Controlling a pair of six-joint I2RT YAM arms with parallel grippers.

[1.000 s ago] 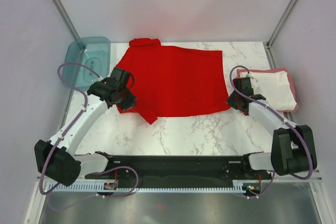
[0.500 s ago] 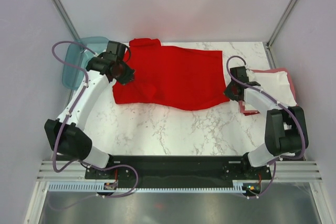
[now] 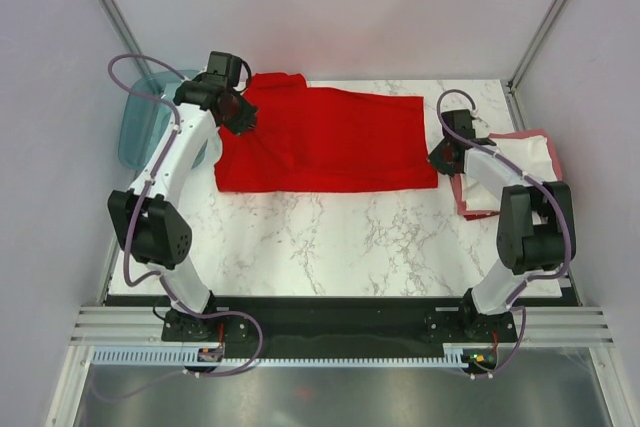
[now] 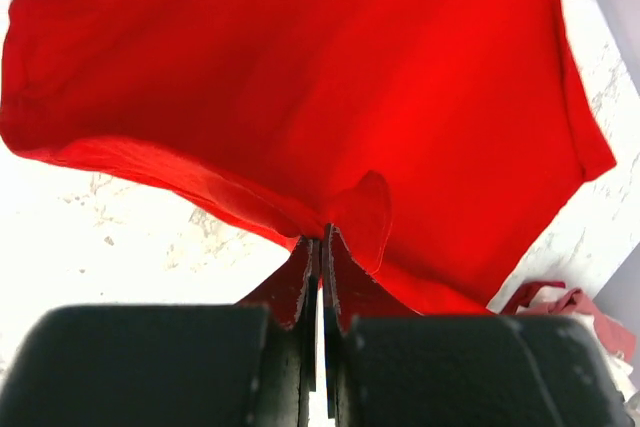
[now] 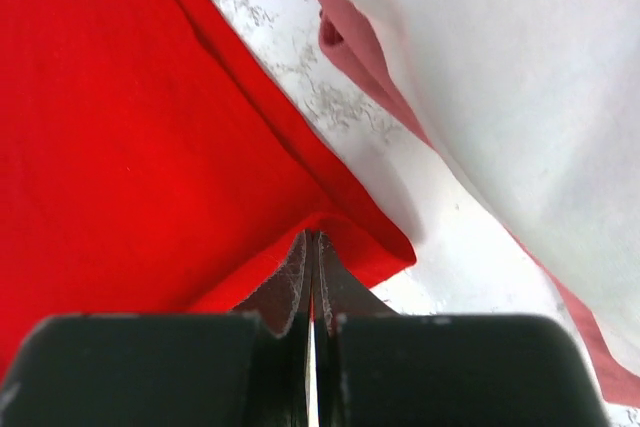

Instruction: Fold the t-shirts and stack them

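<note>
The bright red t-shirt lies spread across the back of the marble table, its collar end at the back left. My left gripper is shut on the red t-shirt's left edge, the cloth pinched at its fingertips. My right gripper is shut on the red t-shirt's right front corner. A folded white t-shirt rests on a dull pinkish-red t-shirt at the right edge, just beside the right gripper; both show in the right wrist view, white t-shirt over pinkish-red t-shirt.
A translucent teal plastic tub stands at the back left, partly behind the left arm. Metal frame posts rise at both back corners. The marble table runs bare in front of the red shirt.
Both grippers have carried the red shirt's front edge toward the back, the left one farthest. The shirt's front hem now lies straighter and further from the arm bases.
</note>
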